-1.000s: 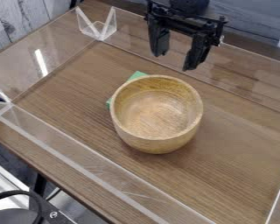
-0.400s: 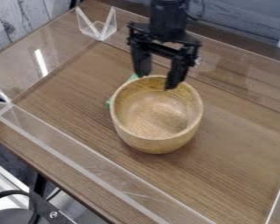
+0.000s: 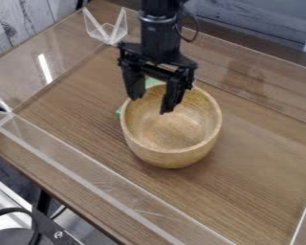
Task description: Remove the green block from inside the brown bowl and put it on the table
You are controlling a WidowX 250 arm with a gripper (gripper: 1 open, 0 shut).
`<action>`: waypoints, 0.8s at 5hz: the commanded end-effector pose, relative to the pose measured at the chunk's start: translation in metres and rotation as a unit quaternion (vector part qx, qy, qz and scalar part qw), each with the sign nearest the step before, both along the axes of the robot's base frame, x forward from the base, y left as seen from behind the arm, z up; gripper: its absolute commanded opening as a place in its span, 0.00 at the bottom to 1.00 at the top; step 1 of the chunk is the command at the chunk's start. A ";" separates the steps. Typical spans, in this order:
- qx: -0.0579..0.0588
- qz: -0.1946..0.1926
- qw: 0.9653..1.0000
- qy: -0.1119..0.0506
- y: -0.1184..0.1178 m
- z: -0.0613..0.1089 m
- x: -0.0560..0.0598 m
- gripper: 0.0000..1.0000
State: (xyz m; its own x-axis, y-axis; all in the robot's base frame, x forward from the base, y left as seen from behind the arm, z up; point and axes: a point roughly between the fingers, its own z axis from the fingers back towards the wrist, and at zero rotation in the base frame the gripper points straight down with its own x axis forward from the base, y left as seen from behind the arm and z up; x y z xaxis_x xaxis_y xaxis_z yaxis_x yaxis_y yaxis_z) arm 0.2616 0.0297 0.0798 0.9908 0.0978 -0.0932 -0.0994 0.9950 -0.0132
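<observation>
Brown tabletop [image 3: 69, 107] below, and the gripper [image 3: 155, 97] hangs fingers apart over the bowl [image 3: 172, 147]! Green [image 3: 153, 83] peeks beyond its rim, none visible inside; confirm the block's spot before lowering straight.

The single camera looks steeply down from above the table [image 3: 66, 105], taking in most of its top

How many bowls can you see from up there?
1: the bowl on the table, below the open tool. I can rule out others hidden behind the arm.
</observation>
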 end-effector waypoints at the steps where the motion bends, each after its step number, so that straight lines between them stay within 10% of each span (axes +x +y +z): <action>1: 0.005 -0.004 1.000 -0.026 0.000 0.015 0.003 1.00; 4: 0.002 -0.025 1.000 -0.013 0.007 0.003 0.006 1.00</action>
